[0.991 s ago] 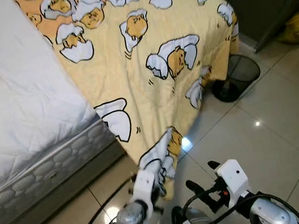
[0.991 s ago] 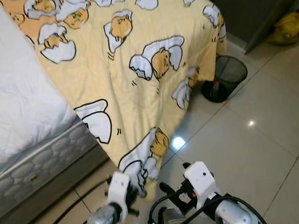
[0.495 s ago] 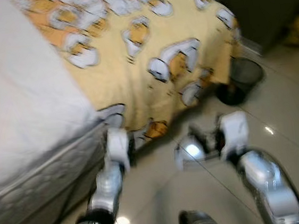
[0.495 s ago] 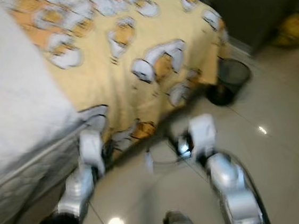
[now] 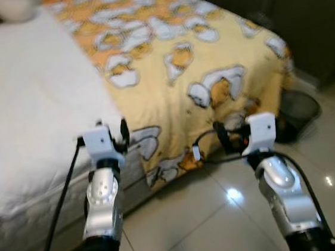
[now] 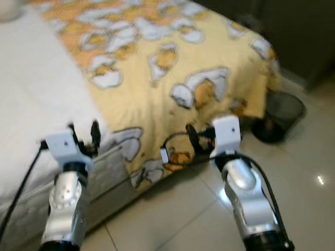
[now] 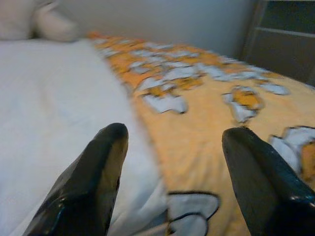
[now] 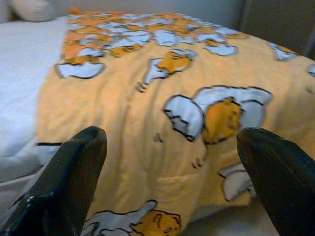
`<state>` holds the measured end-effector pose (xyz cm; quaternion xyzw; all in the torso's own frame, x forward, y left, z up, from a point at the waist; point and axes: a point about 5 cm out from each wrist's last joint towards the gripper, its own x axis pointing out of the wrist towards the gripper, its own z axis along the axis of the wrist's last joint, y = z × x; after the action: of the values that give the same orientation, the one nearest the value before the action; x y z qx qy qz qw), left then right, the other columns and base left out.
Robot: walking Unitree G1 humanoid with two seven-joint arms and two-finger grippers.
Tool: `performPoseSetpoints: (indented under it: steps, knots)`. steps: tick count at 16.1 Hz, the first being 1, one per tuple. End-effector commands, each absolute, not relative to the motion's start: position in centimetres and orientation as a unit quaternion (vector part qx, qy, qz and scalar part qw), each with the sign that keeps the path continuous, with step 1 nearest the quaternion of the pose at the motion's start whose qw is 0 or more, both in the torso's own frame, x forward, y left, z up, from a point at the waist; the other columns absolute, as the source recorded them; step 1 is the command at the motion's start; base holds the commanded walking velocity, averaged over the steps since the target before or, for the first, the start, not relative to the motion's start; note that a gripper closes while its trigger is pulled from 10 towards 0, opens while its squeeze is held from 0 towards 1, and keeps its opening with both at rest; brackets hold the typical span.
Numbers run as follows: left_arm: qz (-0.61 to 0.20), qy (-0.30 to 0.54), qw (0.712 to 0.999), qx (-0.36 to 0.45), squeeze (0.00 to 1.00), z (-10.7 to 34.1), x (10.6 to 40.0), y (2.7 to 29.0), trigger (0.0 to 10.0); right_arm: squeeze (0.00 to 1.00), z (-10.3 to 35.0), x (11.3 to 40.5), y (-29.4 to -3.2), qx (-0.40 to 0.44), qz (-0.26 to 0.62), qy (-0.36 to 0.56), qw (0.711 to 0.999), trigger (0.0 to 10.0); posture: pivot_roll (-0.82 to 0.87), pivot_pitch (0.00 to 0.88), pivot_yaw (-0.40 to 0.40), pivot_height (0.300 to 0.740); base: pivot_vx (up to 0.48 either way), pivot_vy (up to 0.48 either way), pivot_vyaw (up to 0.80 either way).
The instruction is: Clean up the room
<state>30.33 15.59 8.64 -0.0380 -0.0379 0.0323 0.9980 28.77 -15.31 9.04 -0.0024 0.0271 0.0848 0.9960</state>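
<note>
Both head views are softly blurred, so the prints on the yellow blanket [image 5: 209,67] lose their outlines. The bed [image 5: 28,116] is cut off at the left and far edges. The black mesh bin [image 5: 300,108] at the far right is half hidden behind the blanket's hanging corner.

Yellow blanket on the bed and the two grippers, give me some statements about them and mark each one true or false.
1. The yellow blanket hangs over the bed's edge. True.
2. The left gripper is shut on the blanket. False: its fingers are apart, holding nothing.
3. The right gripper is open. True.
4. The mesh bin stands on the mattress. False: it stands on the floor beside the bed.
</note>
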Motion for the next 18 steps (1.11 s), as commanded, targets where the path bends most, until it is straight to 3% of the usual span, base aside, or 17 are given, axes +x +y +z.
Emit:
performPoseSetpoints:
  steps: [1,4,7,8,13,15,18]
  knots:
    - [0.035,-0.034,0.998,-0.028,1.00,8.7,30.3,15.5,10.0,1.00,9.0,28.9,-15.5,-0.006,0.083,0.023,0.996,10.0,-0.12,0.000,0.027,0.740,0.000,-0.480,0.76]
    - [0.019,-0.012,0.999,0.040,1.00,8.1,29.0,16.9,10.0,1.00,8.5,28.4,-15.7,-0.016,0.085,0.016,0.996,10.0,-0.13,0.000,0.036,0.740,0.000,-0.480,0.74]
    - [0.012,0.002,0.999,0.033,1.00,7.4,28.3,17.8,10.0,1.00,7.6,27.8,-16.4,-0.025,0.085,0.027,0.996,10.0,-0.14,0.000,0.038,0.740,0.090,-0.451,0.74]
    - [0.024,-0.004,1.000,0.008,0.00,7.4,28.1,17.4,10.0,1.00,7.0,27.7,-16.6,-0.024,0.083,0.036,0.996,10.0,-0.14,0.000,0.039,0.740,0.398,0.000,0.74]
    - [0.009,0.030,0.999,0.005,0.00,6.7,27.5,16.8,10.0,1.00,6.4,26.9,-17.3,-0.023,0.079,0.038,0.996,10.0,-0.14,0.000,0.046,0.740,-0.172,0.233,0.74]
    - [0.006,0.007,0.999,0.034,0.00,7.4,27.5,16.5,10.0,1.00,6.2,26.5,-18.2,-0.031,0.057,0.031,0.997,10.0,-0.14,0.000,0.046,0.740,-0.225,0.000,0.74]
    - [0.001,0.013,1.000,0.026,0.00,7.7,28.2,15.5,10.0,1.00,6.0,27.1,-17.6,-0.017,0.072,0.038,0.997,10.0,-0.14,0.000,0.051,0.740,0.000,-0.254,0.74]
